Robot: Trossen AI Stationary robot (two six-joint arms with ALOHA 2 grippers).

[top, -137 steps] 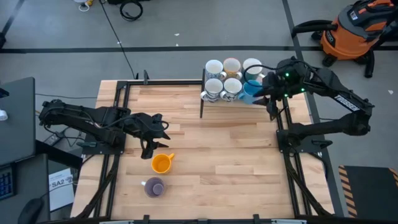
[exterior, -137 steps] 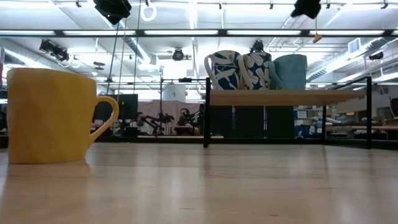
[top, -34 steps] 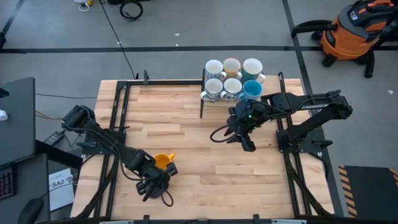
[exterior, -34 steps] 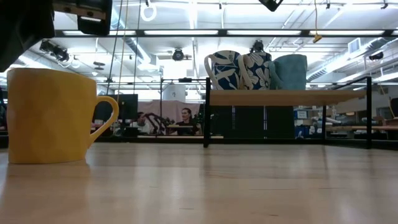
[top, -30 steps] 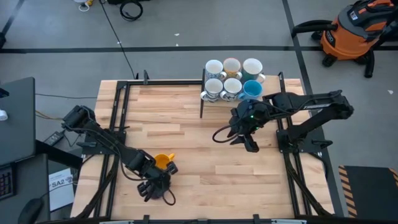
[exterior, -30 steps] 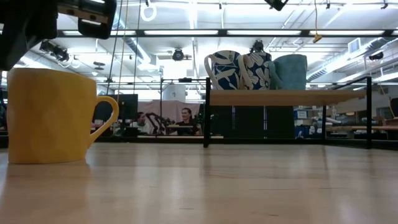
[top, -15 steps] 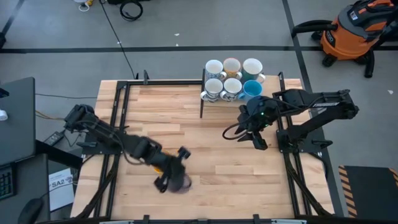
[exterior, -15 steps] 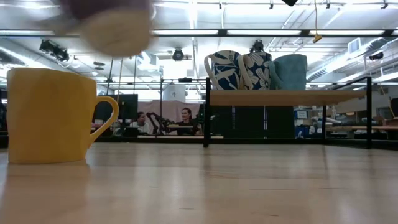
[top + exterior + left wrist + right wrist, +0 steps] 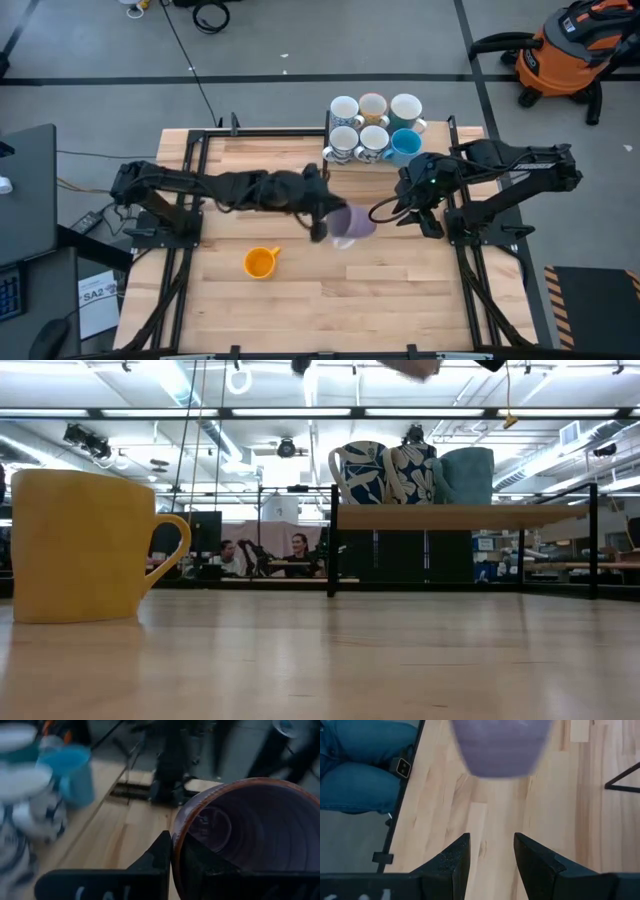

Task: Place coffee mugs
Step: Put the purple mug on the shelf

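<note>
My left gripper point(image 9: 335, 222) is over the middle of the table, shut on a purple mug point(image 9: 354, 222) with a brown rim, which is held off the wood. A yellow-orange mug point(image 9: 260, 262) stands on its base on the table at the near left, and looms large in the low view point(image 9: 85, 545). Several white, patterned and blue mugs point(image 9: 372, 125) stand on a raised shelf point(image 9: 470, 515) at the far edge. My right gripper point(image 9: 415, 215) hangs open just right of the purple mug point(image 9: 500, 745), holding nothing. My left gripper pinches the purple mug's rim point(image 9: 176, 832), one finger outside the wall point(image 9: 159, 856) and one inside the cup point(image 9: 200, 865). The mug is lifted clear of the table, its opening facing back toward the wrist.
The black shelf frame point(image 9: 325, 160) stands just beyond the held mug, with a blue mug point(image 9: 70, 772) at the shelf's near right. Bare wood lies across the table's near half and right side. People sit in the room behind point(image 9: 298, 548).
My left gripper has lifted the purple mug from the table's near left, beside the yellow-orange mug, and swung it fast up and toward the right and far side, to the middle. My right gripper has moved toward the table's near side, still open.
</note>
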